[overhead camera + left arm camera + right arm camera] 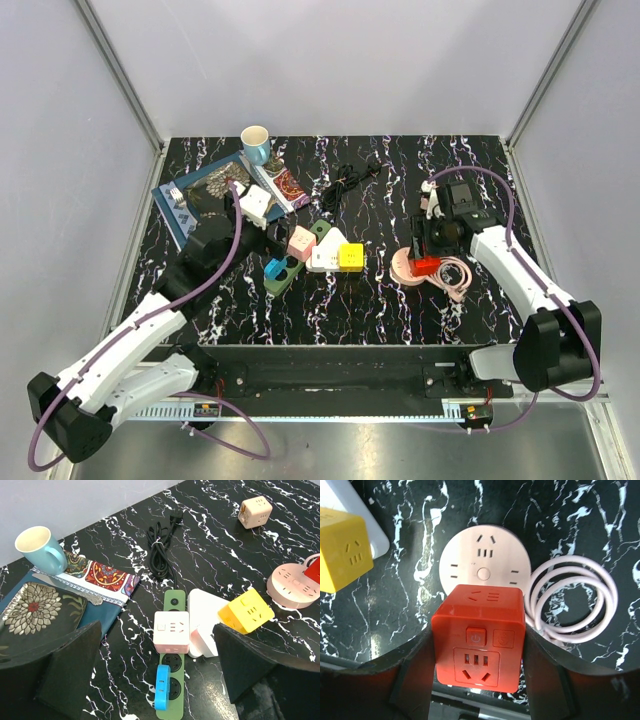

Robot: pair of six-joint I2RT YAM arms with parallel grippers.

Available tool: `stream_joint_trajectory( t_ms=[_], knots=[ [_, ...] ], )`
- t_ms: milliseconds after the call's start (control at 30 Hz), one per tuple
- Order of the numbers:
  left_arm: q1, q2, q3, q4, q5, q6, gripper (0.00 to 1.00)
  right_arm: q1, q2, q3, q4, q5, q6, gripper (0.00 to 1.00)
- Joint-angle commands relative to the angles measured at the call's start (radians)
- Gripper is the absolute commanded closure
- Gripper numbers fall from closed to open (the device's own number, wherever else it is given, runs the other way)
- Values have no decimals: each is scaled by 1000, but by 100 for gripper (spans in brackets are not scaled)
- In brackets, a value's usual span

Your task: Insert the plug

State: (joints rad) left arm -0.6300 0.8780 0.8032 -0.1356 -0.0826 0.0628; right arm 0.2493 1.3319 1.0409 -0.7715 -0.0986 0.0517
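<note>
Clamping red cube plug (479, 630), right gripper (477, 672) by pink socket (485, 555), left gripper (160, 667) spread wide, mug (42, 550) upright

No legible words, brands or numbers. Only a power symbol on the button of the red cube (479, 630), mid-frame in the right wrist view; neighbouring icon unclear.

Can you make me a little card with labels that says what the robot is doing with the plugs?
right end effector: shut on red cube plug
red cube plug: over pink round socket, seating unclear
left end effector: open, empty, above green strip
green strip: carries pink cube and blue plug
yellow cube: on white block
</note>
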Motion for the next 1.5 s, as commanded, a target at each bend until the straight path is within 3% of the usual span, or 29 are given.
stream_joint_trajectory(
  t_ms=[0, 867, 1467],
  knots=[
    [6, -30, 16, 33, -43, 26, 1, -25, -36, -27, 95, -39, -81, 100],
    [6, -54, 1, 45, -92, 42, 1, -27, 69, -19, 110, -84, -85, 100],
    [6, -59, -4, 50, -98, 49, 1, -19, 66, -44, 124, -162, 85, 100]
  ],
)
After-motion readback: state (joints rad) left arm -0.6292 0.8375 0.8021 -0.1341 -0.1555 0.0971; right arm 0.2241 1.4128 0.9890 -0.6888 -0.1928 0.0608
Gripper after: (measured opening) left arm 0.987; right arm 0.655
